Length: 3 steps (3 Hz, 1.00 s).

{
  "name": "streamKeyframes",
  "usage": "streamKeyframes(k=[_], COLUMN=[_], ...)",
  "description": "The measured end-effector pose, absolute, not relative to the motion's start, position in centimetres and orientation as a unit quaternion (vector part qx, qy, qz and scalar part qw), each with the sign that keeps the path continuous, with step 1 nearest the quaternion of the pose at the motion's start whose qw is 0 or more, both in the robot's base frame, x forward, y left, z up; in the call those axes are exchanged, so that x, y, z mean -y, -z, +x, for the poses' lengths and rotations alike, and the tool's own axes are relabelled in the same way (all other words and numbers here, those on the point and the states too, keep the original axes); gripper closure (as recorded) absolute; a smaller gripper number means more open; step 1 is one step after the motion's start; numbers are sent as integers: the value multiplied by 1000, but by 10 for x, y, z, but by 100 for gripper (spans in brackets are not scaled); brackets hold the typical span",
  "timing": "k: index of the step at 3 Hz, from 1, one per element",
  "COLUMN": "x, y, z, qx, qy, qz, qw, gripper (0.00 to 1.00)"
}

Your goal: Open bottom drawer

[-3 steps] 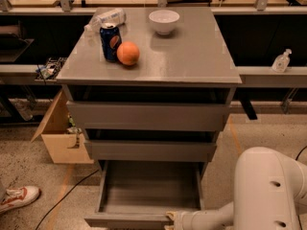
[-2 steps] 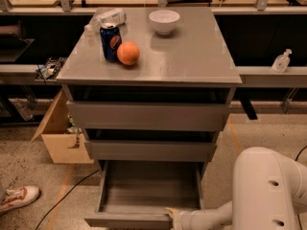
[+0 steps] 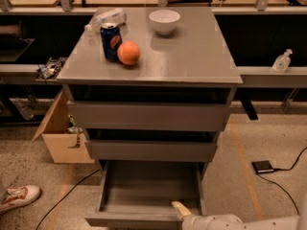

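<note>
The bottom drawer (image 3: 144, 189) stands pulled well out beneath two other drawers of a grey cabinet (image 3: 148, 116), and the robot's end effector (image 3: 181, 210) sits at its front edge, right of centre, apparently to pull; its opening cannot be told.

Open bottom drawer (image 3: 148, 188) — gripper (image 3: 182, 210) at front

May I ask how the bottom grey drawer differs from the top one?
The plain grey bottom drawer is pulled out, interior showing; the grey top drawer shows none. The bottom drawer looks narrower and shorter than the top drawer. Both are flat and handleless. The gripper sits at the bottom drawer's front edge.
</note>
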<state>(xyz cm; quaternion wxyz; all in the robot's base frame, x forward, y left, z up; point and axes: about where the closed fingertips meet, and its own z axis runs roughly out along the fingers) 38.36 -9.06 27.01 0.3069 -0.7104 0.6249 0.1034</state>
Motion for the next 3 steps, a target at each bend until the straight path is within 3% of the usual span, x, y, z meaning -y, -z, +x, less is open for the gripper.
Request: streamKeyframes(k=[3], x=[233], y=[-318], z=[475], qx=[-721], qy=[18], qz=[-584], qw=[372], gripper=[0])
